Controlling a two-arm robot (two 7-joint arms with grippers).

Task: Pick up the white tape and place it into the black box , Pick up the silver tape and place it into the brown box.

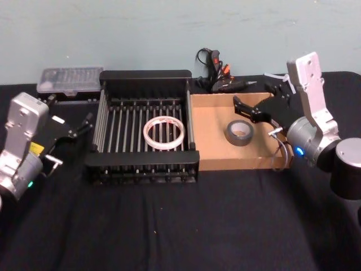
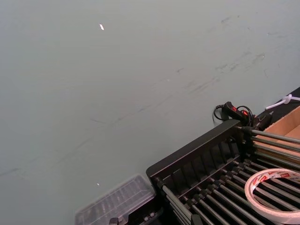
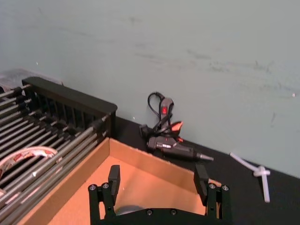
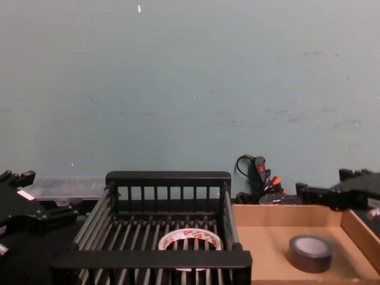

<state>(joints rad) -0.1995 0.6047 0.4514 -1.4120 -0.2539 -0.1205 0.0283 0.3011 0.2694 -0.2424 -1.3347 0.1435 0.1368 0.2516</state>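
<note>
Nearest, black tabletop [image 1: 169, 226]. Then white tape [image 1: 163, 133] flat on the slatted floor of the black box [image 1: 141, 169], red print on its core too small to read. Silver tape [image 1: 239, 132] flat in the brown box [image 1: 208, 141], just below and near side of the spread, empty right end effector [image 1: 260, 101]. Left end effector [image 1: 84, 125] beside the crate, fingers open. Farther back, glue gun [image 1: 217, 73] against the wall. Both placements apparently done.

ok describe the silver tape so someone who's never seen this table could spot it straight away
Find the two boxes side by side at the back of the black table: a black box and, on the robot's right, a brown box. The silver tape lies flat on the brown box's floor. It is a small, thick, dark grey roll, unlike the wide, thin white tape in the black box.
</note>
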